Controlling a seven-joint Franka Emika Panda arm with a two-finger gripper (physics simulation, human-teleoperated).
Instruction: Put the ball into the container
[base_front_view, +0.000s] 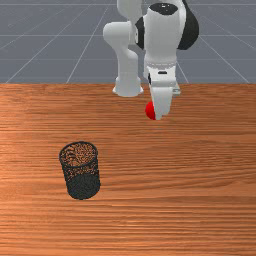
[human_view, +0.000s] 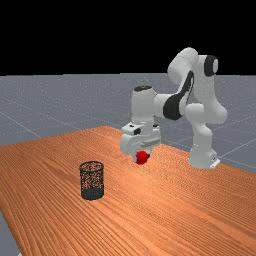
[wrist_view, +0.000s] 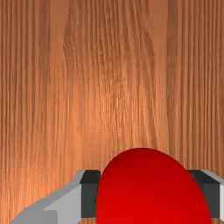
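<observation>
Edges first. In the front view, the tabletop (base_front_view: 200, 210) has its visible edge past the ball (base_front_view: 150, 110), toward 12 o'clock, with my base (base_front_view: 128, 89) near it, between 10 and 11 o'clock from the ball. In the far view, one edge runs behind my hand (human_view: 141, 139), and another lies beyond the container (human_view: 92, 181), toward 9 o'clock.

Room for moving: the container stands at about 8 o'clock from the ball in both the front and far views, well apart from it, with a stretch of bare wood between. It stands upright, inside the visible edges, its round mouth open upward; walls are dark mesh, darker toward the bottom.

Condition of the ball: round, smooth, plain bright red, shaded darker along one side in the wrist view. No marks are noted on the visible surface. One of my fingers (base_front_view: 161, 104) covers part of it in the front view.

Hold: my fingers are clamped on the ball, a dark pad (wrist_view: 89, 200) touching it from either side. The ball sits directly between them, outside the container.
</observation>
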